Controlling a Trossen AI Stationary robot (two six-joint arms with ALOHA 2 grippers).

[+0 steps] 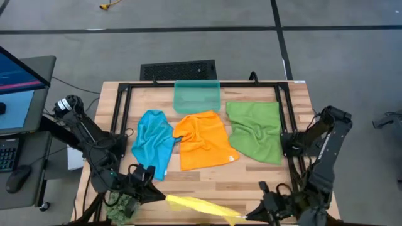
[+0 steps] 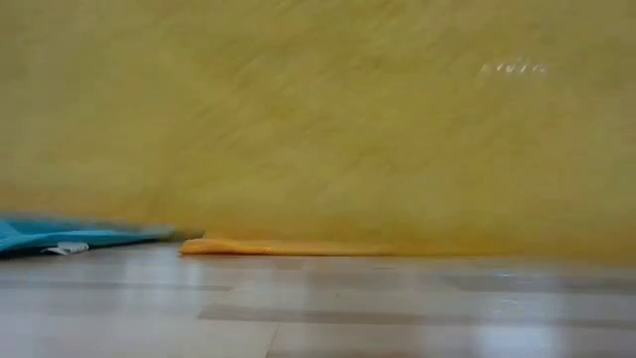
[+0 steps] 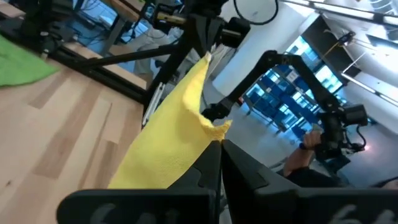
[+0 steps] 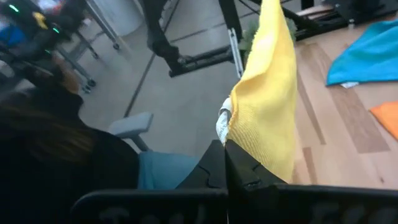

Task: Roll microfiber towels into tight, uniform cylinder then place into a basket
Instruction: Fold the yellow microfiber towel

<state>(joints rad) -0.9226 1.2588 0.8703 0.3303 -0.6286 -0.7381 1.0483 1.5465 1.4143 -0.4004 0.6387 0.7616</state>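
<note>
My left pincer (image 1: 157, 194) is clamped on one end of the yellow towel (image 1: 200, 206), and my right pincer (image 1: 254, 215) is clamped on the other end, so the cloth hangs stretched between them above the near edge of the tabletop (image 1: 251, 176). Beyond my pincers the blue towel (image 1: 153, 139), orange towel (image 1: 202, 139) and green towel (image 1: 256, 130) lie flat side by side. The basket (image 1: 197, 96) stands farther off, just behind the orange towel.
</note>
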